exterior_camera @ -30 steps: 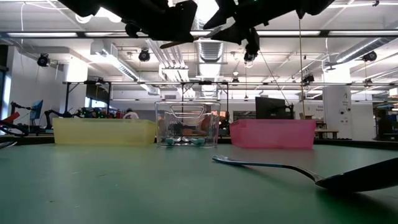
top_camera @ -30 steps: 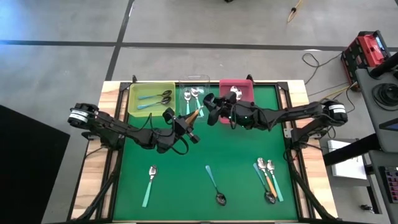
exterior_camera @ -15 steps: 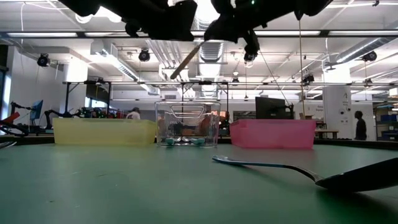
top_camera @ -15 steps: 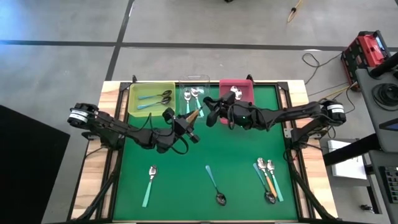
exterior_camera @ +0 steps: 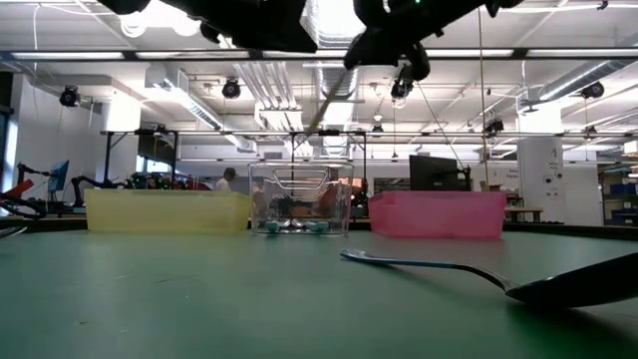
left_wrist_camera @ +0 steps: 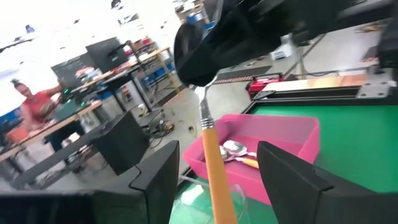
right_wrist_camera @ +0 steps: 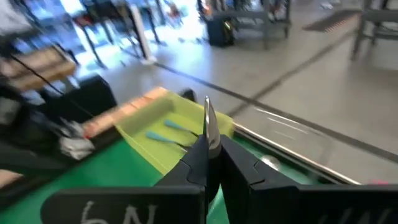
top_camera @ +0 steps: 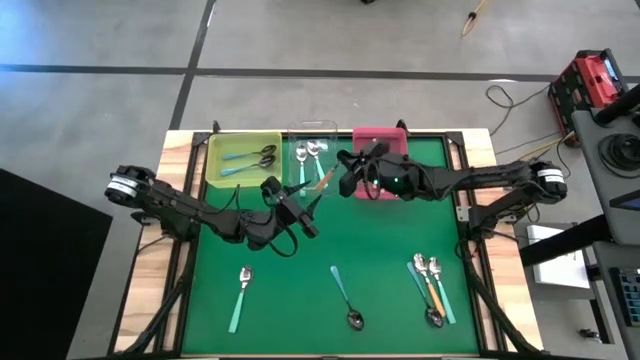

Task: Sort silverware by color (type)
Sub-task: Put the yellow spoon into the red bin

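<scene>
While the right claw point(top_camera: 349, 172), clamped shut, grips the orange-handled silver spoon point(top_camera: 322, 179), the left claw point(top_camera: 296, 207) gapes empty; next, carry it over the pink plastic bin point(top_camera: 397, 141).

We see a green mat point(top_camera: 300, 290) on a wood table point(top_camera: 180, 145). Along its far edge: yellow bin point(top_camera: 215, 170), clear bin point(top_camera: 310, 128), pink bin point(top_camera: 395, 140). On the floor right of the table, a red box point(top_camera: 590, 80) and cables point(top_camera: 520, 105). One person point(exterior_camera: 227, 179) far back in the room.
</scene>
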{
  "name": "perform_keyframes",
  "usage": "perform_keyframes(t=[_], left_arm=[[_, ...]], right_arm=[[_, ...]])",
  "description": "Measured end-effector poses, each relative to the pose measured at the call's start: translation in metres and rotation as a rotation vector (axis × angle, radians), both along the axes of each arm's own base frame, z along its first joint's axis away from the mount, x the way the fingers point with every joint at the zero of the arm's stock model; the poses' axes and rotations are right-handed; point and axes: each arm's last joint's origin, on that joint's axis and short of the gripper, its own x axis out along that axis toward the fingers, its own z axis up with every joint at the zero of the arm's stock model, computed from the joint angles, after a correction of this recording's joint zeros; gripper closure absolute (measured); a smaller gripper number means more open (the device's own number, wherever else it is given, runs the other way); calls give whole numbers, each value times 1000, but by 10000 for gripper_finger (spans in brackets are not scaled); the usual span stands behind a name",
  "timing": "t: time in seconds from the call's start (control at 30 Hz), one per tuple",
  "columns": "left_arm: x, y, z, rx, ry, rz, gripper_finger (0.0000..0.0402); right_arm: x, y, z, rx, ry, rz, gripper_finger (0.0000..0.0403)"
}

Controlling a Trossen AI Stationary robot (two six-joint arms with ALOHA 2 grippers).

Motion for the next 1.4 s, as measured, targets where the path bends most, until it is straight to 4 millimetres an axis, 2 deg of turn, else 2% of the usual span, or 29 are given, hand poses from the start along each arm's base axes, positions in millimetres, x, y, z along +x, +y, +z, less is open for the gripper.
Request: perform_keyframes(t=[0.2, 0.33, 0.47, 0.6, 0.73, 0.9, 1.03, 1.2, 1.4], left_arm=[[-11, -1, 11, 47, 20, -130, 203], [-28, 3, 24, 70, -11, -243, 209], [-56, 10, 36, 78, -76, -358, 219], [-89, 16, 36, 75, -140, -486, 233], [-121, 22, 38, 77, -240, -540, 247], [-155, 31, 43, 68, -368, -536, 260], [-174, 35, 41, 65, -384, -534, 268], [-189, 39, 43, 51, -408, -526, 275], [-200, 42, 43, 48, -397, -513, 278]], right_arm=[[-11, -12, 23, 29, 167, -21, 390], [-11, -19, 37, 46, 258, 26, 390], [-11, -31, 53, 63, 302, 73, 390], [-13, -48, 60, 102, 334, 126, 390], [-17, -67, 64, 149, 336, 207, 390], [-26, -96, 60, 198, 335, 241, 390], [-35, -119, 55, 240, 323, 277, 390], [-50, -148, 45, 260, 368, 279, 390], [-64, -176, 24, 321, 437, 260, 390]])
